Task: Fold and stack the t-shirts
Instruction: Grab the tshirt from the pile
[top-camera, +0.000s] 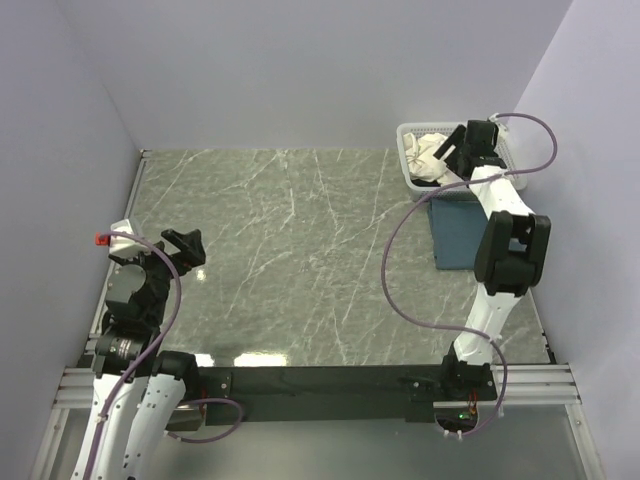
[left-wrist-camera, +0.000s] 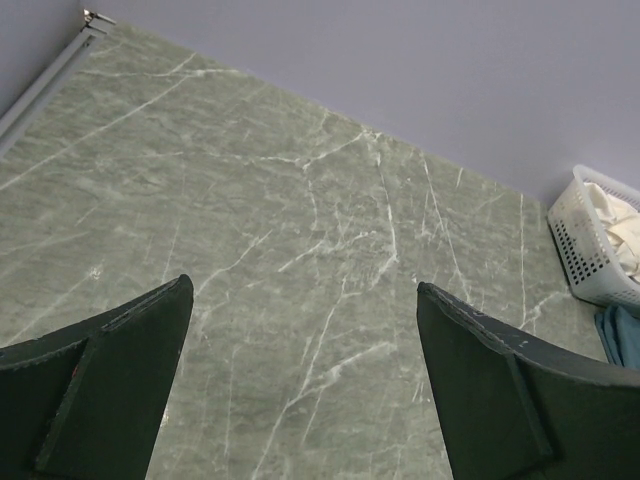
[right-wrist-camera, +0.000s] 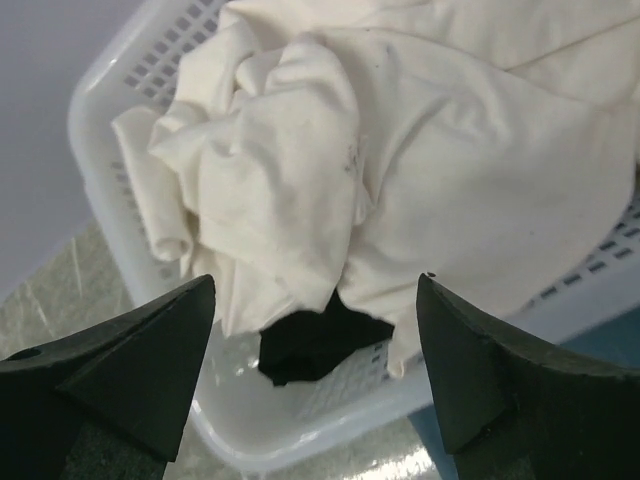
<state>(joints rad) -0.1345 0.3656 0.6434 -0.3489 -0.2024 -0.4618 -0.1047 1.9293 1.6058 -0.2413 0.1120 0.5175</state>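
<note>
Black fingers of the right gripper (right-wrist-camera: 315, 282) fill the foreground of the right wrist view. They are spread wide with nothing between them, poised over the cream-white t-shirt (right-wrist-camera: 400, 150), which lies crumpled and heaped in the white lattice basket (right-wrist-camera: 110, 110) at the table's far right corner. Beneath its lower fold a patch of the black t-shirt (right-wrist-camera: 315, 345) shows, directly under the gap between the fingers. That is the likely trouble: a pinch taken here could catch both cloths at once, or bite too little of the cream heap so that it slips out on lifting. A fingertip could also snag the lattice, and the basket, probably light, might then be dragged or tipped. The slate-blue t-shirt (top-camera: 460, 235) lies flat on the table just on the near side of the basket, partly under the right arm, so cloth hauled out that way may rumple it. Across the marble table (top-camera: 300, 250), the left gripper (left-wrist-camera: 305, 290) hangs well apart at the left edge, jaws equally wide and holding nothing.
</note>
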